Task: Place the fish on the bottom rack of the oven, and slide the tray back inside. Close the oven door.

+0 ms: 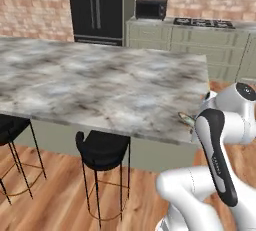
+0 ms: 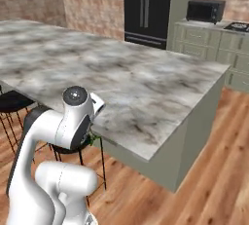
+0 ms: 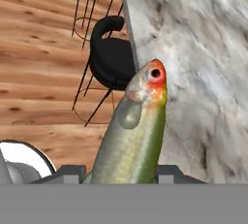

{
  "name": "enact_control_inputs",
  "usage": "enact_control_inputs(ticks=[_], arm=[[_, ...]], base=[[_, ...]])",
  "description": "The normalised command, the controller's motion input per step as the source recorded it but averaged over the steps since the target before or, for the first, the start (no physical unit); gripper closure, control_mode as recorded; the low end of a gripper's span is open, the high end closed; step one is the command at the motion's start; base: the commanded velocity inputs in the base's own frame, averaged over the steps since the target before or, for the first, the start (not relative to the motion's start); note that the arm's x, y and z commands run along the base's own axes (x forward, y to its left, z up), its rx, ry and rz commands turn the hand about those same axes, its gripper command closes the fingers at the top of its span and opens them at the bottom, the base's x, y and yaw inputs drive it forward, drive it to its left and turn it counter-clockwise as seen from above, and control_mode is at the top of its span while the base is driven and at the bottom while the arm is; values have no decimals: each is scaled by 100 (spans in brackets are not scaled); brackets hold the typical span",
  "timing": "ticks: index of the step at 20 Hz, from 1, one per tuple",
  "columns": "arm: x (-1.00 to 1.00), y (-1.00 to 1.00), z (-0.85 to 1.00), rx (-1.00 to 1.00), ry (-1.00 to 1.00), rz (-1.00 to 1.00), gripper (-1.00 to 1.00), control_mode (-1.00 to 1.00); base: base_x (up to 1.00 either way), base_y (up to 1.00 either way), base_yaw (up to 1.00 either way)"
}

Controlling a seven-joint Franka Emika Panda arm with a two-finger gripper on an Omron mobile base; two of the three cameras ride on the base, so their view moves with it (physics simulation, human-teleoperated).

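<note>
The fish (image 3: 135, 131) is greenish-yellow with a pale belly and an orange-red head. It stands up between my two dark fingertips (image 3: 65, 172), and my gripper (image 3: 120, 172) is shut on its body. In the left base view one end of the fish (image 1: 187, 119) pokes out beside my forearm, at the near right corner of the marble island. A bit of green (image 2: 92, 139) peeks from under my wrist in the right base view. The oven, its door and the bottom rack are out of view.
The grey marble island (image 1: 100, 85) spreads ahead, its edge just beside my hand. Black stools (image 1: 102, 150) stand on the wooden floor under its near side. A black fridge (image 1: 96, 7), a microwave (image 1: 151, 8) and a cooktop (image 1: 202, 22) line the back wall.
</note>
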Motion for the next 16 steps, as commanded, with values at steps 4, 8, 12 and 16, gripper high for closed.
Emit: enact_control_inputs(ticks=[4, 8, 12, 16], arm=[[0, 0, 0, 0, 0, 0, 100, 100], [0, 0, 0, 0, 0, 0, 100, 100], [0, 0, 0, 0, 0, 0, 100, 100], [0, 0, 0, 0, 0, 0, 100, 100]], base=[[0, 96, 35], [0, 89, 35], [0, 95, 35], [0, 91, 35]])
